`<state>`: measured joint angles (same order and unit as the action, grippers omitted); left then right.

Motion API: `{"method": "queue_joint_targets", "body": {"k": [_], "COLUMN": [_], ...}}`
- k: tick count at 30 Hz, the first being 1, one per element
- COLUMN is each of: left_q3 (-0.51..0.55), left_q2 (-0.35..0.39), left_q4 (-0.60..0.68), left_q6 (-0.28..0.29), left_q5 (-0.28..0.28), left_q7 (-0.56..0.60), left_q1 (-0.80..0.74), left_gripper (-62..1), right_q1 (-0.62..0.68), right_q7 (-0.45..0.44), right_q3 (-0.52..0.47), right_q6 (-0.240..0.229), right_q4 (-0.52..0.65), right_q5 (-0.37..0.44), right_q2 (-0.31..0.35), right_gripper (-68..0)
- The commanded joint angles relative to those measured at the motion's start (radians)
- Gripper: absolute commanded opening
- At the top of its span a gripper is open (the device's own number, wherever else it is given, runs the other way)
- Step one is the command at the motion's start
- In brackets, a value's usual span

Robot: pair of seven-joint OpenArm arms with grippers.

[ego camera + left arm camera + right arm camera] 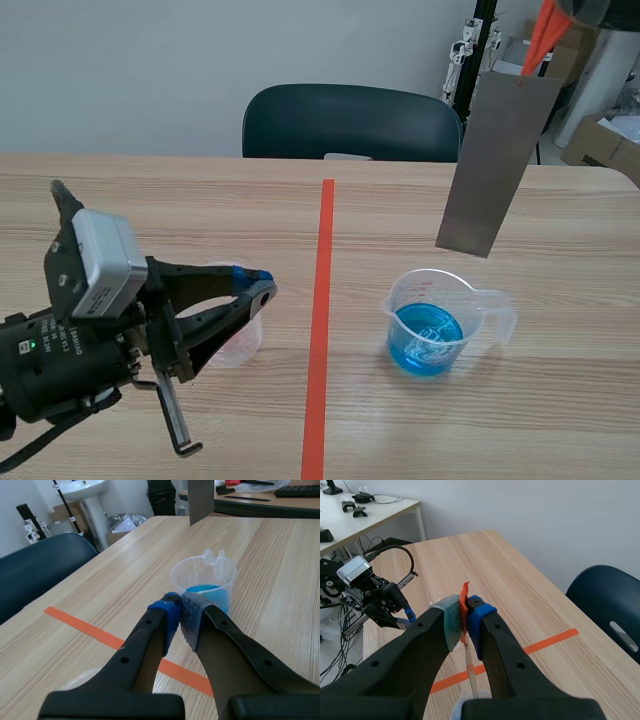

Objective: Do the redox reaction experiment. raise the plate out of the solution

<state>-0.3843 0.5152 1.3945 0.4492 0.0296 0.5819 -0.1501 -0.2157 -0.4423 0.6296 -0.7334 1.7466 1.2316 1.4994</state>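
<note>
**Plate out of the solution, hanging over the beaker**

The right gripper (465,612) has its pads pressed together on an orange tab (464,594) fixed to the top edge of the plate (497,165). The plate is grey and flat, and it hangs from the tab slightly tilted. Its lower edge is in the air, above and just behind the beaker (440,320), and is clear of both rim and liquid.

The beaker is clear plastic with a spout and a handle. It stands upright on the table (560,400), to the right of the orange tape line (320,330). The blue solution (428,345) fills only its lower part.

The left gripper (262,285) has its fingers closed tip to tip, with nothing between the blue pads. It sits low over the table, left of the tape line, pointing toward the beaker. A small clear cup (238,345) stands just beneath it; I cannot tell whether they touch.

A dark chair (350,122) stands at the table's far edge.
</note>
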Motion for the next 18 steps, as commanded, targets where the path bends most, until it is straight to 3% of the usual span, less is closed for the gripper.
{"method": "queue_joint_targets", "body": {"k": [1,18], "left_q3": [-0.004,-0.121], "left_q2": [-0.006,-0.066], "left_q4": [0.009,-0.078], "left_q6": [0.004,0.018], "left_q5": [-0.026,-0.011], "left_q7": [-0.004,-0.05], "left_q1": [0.02,0.18], "left_gripper": [-57.1,-57.1], "right_q1": [-0.017,-0.016], "right_q7": [-0.021,-0.021], "right_q3": [-0.016,-0.016], "right_q6": [-0.012,-0.012], "right_q4": [0.008,0.008], "right_q5": [0.019,0.042], "right_q2": [0.011,0.01], "right_gripper": [-67.3,-67.3]}}
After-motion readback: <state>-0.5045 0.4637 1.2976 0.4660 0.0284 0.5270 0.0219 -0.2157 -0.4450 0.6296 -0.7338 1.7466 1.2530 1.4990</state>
